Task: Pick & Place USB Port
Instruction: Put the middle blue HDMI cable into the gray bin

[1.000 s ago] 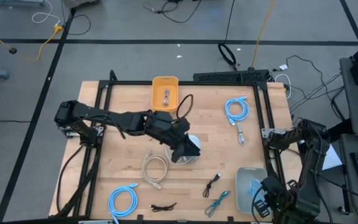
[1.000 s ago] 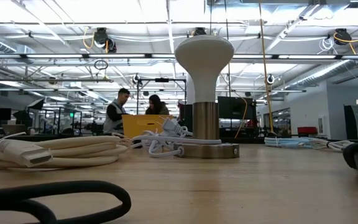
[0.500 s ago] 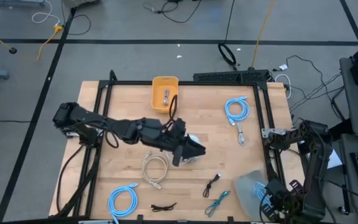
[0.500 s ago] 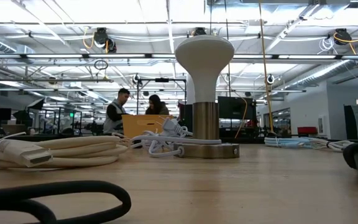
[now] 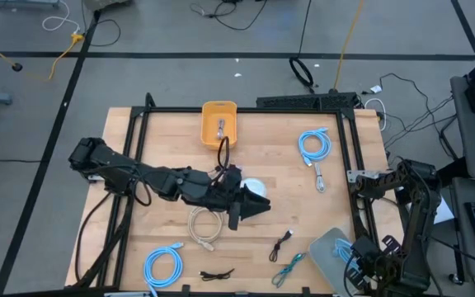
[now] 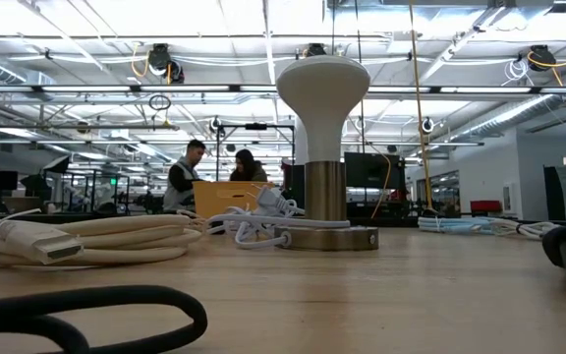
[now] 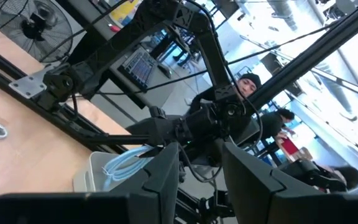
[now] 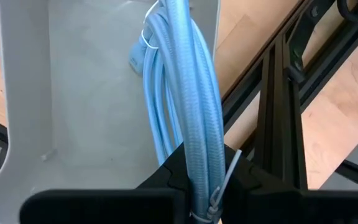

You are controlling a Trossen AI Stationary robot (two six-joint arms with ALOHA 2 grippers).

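**Right pincer pinching blue cable at the grey bin; left pincer spread, empty**

Right gripper (image 8: 207,180): fingers pressed onto a coiled blue USB cable (image 8: 179,93), pinching the bundle near its tie. The coil hangs from the grip into the grey bin (image 8: 73,93) at the table's front right corner, just inside the black frame rail (image 8: 278,112). Judgement: the grip on the tied end keeps the loops together, so the coil goes in as one bundle. This looks like the placing step, release not yet made. I cannot tell whether the coil rests on the bin floor.

Right arm pose: folded tight at its own corner, wrist pointing down over the bin.

Left gripper (image 7: 201,168): fingers spread, nothing between them. It sits above mid-table beside the white lamp (image 5: 254,188), with the white cable (image 5: 204,221) close by. Left arm stretched high and long across the board from its base at the left edge, wrist camera looking level toward the right arm.

Other cables lie loose on the table (image 5: 171,132).
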